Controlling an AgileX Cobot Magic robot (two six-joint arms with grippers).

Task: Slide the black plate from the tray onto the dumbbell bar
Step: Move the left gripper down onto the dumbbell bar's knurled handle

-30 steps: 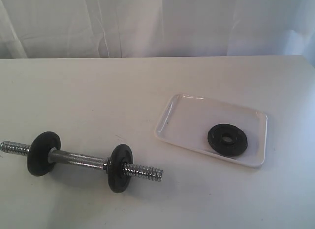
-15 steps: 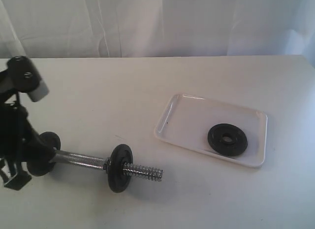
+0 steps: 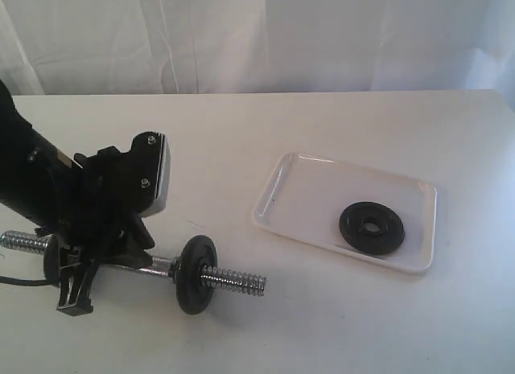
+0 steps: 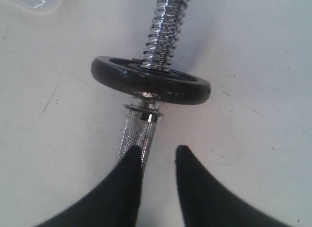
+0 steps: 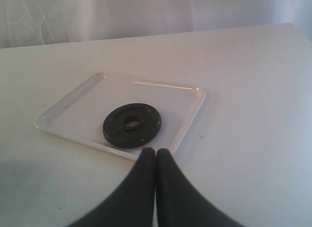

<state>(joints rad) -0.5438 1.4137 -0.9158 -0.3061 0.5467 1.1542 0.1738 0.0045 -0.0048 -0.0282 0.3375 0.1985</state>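
Outside camera high, sees shiny chrome bar (image 3: 233, 279), white plastic tray (image 3: 314, 199). Left wrist camera close over bar; right wrist low, facing tray.

Seemingly open table (image 3: 322, 117) around the tray (image 3: 306, 199)

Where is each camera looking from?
Exterior: off the arms, looks across the table at the curtain; left arm shows.
Left wrist: behind the open left gripper, faces dumbbell bar.
Right wrist: behind the shut right gripper, faces black plate in tray.
Shared: exterior and right wrist both see the tray.
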